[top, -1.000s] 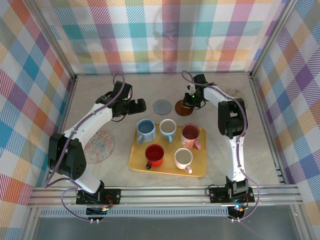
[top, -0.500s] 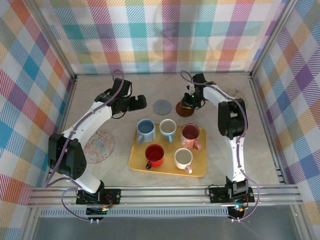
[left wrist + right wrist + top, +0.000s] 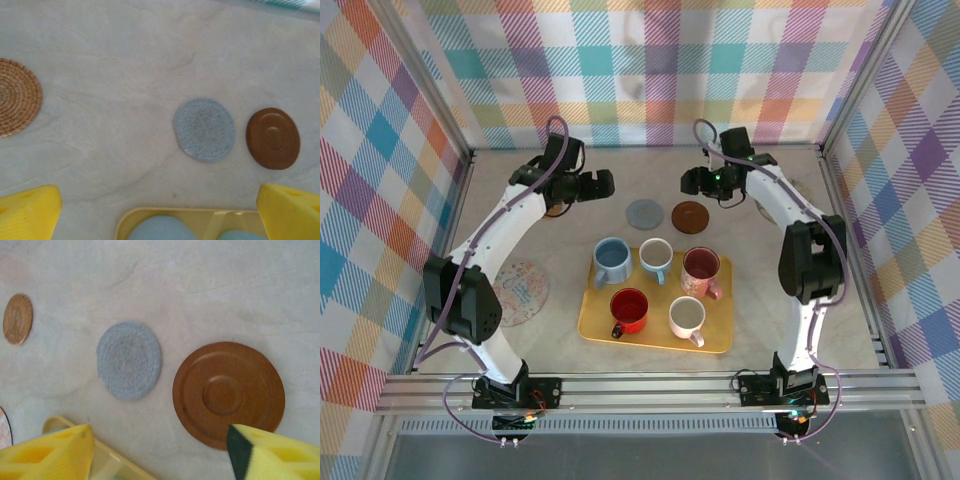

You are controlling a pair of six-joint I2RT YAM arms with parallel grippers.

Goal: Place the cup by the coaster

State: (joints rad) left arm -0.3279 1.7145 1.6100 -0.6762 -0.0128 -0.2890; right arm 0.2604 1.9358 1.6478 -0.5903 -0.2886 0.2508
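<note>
1. Left gripper hangs over bare table behind the yellow tray. Its fingers are spread wide with nothing between them.
2. Right gripper is the same: spread and empty, hovering just behind the brown coaster. Its wrist view looks down on that and the grey coaster beside it.
3. All the cups sit on the tray, none lifted. Back row is blue cup, cream cup and maroon cup; front row is red cup and white cup. (The task doesn't say which cup, so I can't tell.)
4. Both coasters lie just behind the tray's back edge, apart from each other, tops bare. That leaves free table around them for a set-down.
5. My read: pick not started, and both wrists sit high, probably to clear the rims.
6. Risk: the cups stand close together, so a descent could nudge a neighbour.
</note>
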